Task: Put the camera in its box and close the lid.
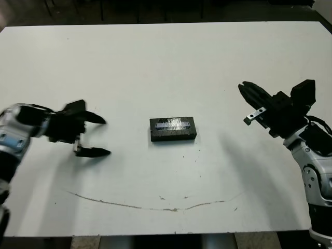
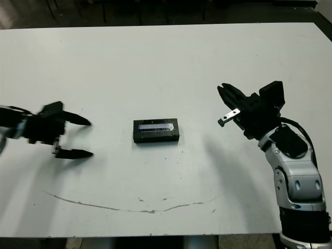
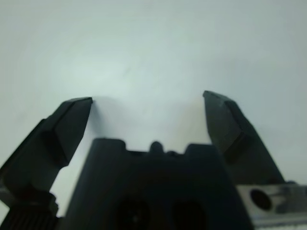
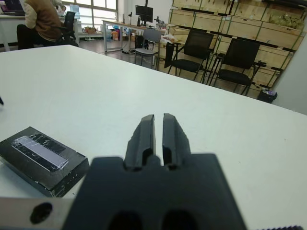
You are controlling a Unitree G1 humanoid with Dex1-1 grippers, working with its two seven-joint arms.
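A small black box (image 1: 173,129) sits flat near the middle of the white counter (image 1: 166,57). Its lid (image 4: 41,152) is on top, and the shiny grey face of the lid points up. The camera cannot be seen anywhere.

The left pincer (image 1: 95,136) is off to the left of the box, well apart from it. Its two black fingers (image 3: 64,129) are spread wide with nothing between them.

The right pincer (image 1: 249,93) is off to the right of the box, also well apart and lifted above the counter. Its fingers (image 4: 144,136) are pressed close together and hold nothing.

A thin dark scratch line (image 1: 150,207) runs across the counter near the front edge. In the right wrist view, chairs (image 4: 237,60) and a seated person (image 4: 41,21) show far behind the counter.
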